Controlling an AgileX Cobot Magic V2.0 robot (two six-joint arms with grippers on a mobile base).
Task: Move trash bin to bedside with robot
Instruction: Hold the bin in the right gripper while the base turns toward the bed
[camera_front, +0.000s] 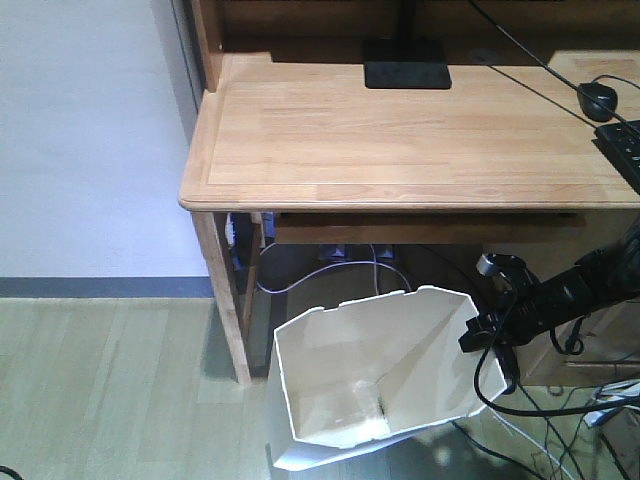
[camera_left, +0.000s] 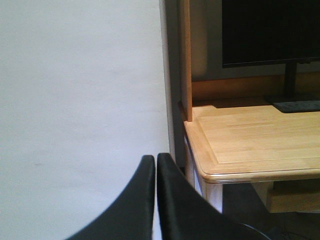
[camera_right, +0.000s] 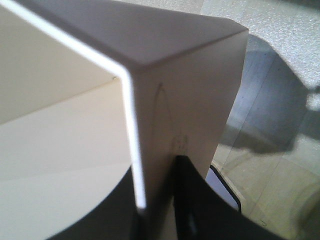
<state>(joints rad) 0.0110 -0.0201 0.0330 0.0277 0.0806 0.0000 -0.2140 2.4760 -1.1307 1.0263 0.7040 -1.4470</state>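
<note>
Rim of trash bin (camera_front: 340, 365) sits clamped in right gripper (camera_right: 152, 200), one finger each side; left gripper (camera_left: 155, 170) is pinched together, empty.

A white faceted plastic trash bin (camera_front: 385, 370) hangs tilted above the pale wood-plank floor (camera_front: 110, 390), just below the front edge of a light wooden desk (camera_front: 400, 140). The black right hand (camera_front: 487, 335) clasps its right rim.

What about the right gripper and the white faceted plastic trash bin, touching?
Touching: right wrist view shows the right gripper with fingers clamping the white trash bin wall from both sides.
</note>
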